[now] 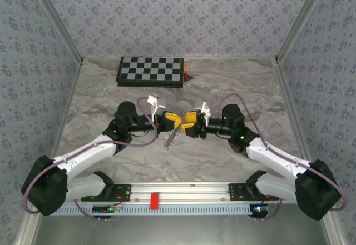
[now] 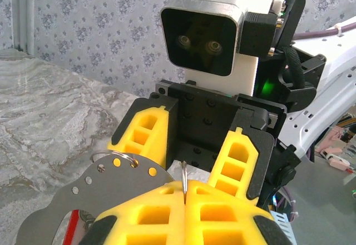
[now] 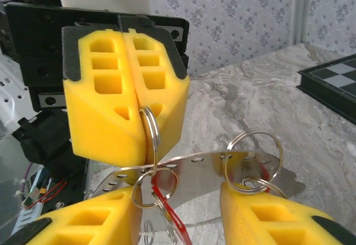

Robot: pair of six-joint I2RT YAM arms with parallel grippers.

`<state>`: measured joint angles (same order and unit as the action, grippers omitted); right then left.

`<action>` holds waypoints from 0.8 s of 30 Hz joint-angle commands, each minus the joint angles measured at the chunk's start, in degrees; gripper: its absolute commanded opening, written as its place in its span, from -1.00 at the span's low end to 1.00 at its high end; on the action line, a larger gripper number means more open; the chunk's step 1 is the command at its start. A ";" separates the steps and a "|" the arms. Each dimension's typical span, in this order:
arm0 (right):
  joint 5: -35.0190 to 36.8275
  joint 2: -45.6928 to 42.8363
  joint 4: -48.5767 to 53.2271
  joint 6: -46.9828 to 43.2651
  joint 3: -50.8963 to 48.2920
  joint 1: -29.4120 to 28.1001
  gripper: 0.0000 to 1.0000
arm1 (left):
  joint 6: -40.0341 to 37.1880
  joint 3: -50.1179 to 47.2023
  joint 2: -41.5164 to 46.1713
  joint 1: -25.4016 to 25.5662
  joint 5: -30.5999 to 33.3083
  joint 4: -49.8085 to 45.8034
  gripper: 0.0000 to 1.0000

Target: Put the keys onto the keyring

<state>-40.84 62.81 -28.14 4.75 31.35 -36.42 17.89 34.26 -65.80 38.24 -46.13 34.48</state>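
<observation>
The keyring [image 3: 211, 173] is a flat silvery band with a row of holes, hanging in the air between the two arms. Small split rings run through its holes. My left gripper [image 3: 142, 139] is shut on one split ring [image 3: 150, 131], seen edge-on between its pads [image 2: 183, 173]. A red key [image 3: 169, 211] dangles below from a linked ring. My right gripper [image 3: 178, 200] faces it with jaws apart, and the band lies across its fingertips. Another ring [image 3: 253, 159] rests on its right finger. In the top view the left gripper [image 1: 177, 120] and right gripper [image 1: 188, 124] meet tip to tip above mid-table.
A chessboard [image 1: 150, 70] lies at the back of the marble table, with a small dark-red triangular piece [image 1: 188, 77] at its right end. A red block [image 1: 154, 200] sits on the front rail. Patterned walls close in both sides and the back.
</observation>
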 commanded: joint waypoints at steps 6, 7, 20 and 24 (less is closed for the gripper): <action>-6.81 2.75 -5.74 4.17 2.06 0.91 -0.51 | 0.26 2.57 0.84 -0.11 -2.66 2.17 -1.00; -6.84 2.79 -5.78 4.36 2.01 0.98 -0.54 | 0.17 2.57 0.97 -0.18 -2.61 2.02 -1.00; -4.83 0.91 1.04 1.40 1.27 0.88 -1.00 | 0.30 1.96 2.47 -0.21 -0.92 2.41 -1.00; -3.49 1.00 4.56 -0.89 1.65 -0.25 -1.00 | 0.89 1.98 2.43 -0.20 -0.74 3.20 -1.00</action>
<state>-45.65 64.14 -28.47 6.52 31.55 -35.79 18.13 34.26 -65.04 38.24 -46.28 34.20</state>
